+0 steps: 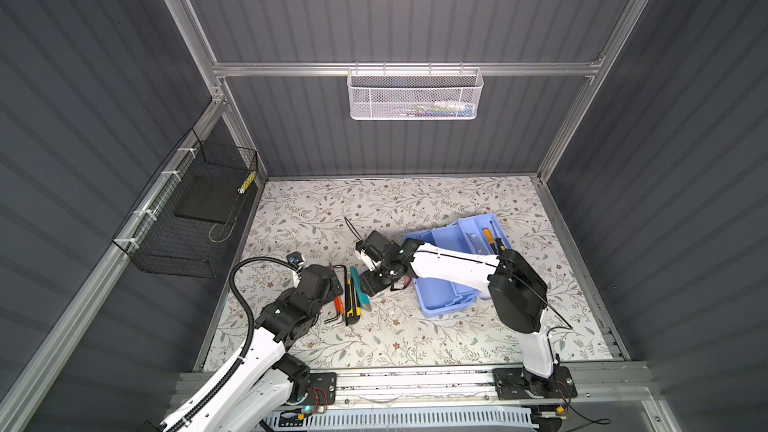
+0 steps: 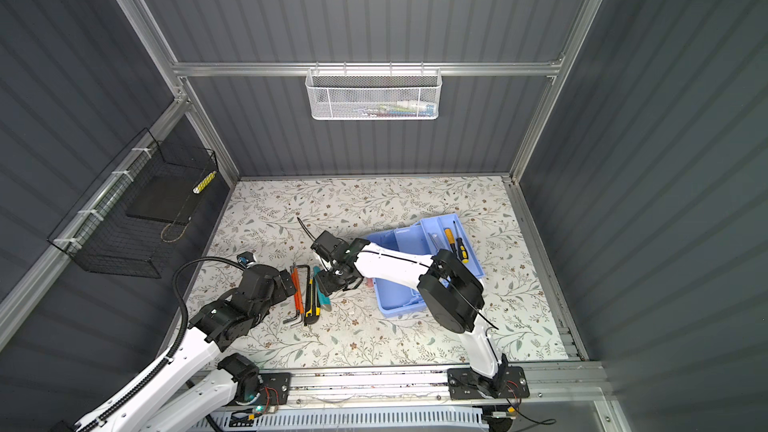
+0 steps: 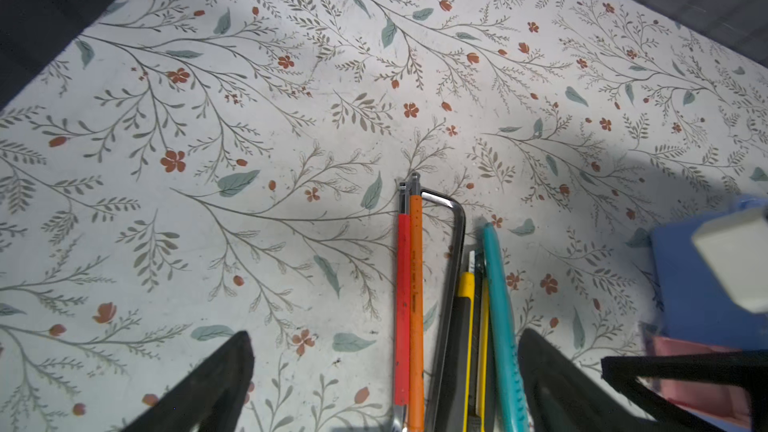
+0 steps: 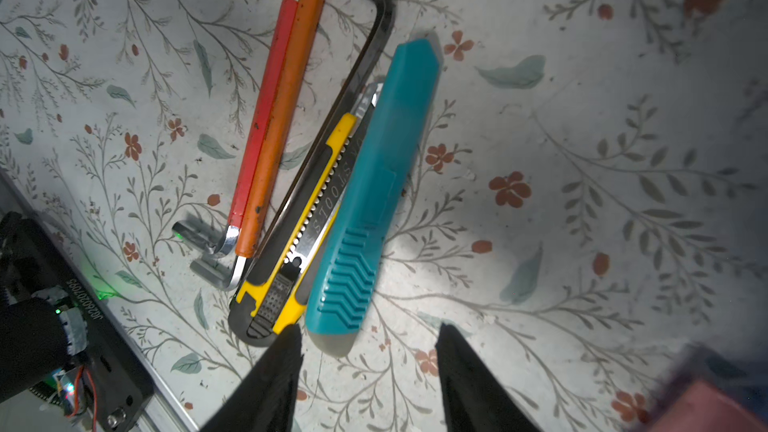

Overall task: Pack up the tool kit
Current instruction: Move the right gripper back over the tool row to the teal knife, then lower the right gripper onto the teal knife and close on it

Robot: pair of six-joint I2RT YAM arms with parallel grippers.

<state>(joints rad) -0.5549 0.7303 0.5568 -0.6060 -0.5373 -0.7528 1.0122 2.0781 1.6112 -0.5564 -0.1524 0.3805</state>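
Both top views look steeply down from high over the near edge, taking in the whole worktop (image 1: 374, 338) and walls (image 1: 83, 76). Both wrist views look down, close, onto the same tools (image 4: 332, 176).

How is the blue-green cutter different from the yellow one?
The teal cutter is mostly teal and wider; the yellow cutter is yellow and black, and slimmer. The yellow cutter shows a metal strip with letters; the teal cutter shows none. Both lie flat, side by side.
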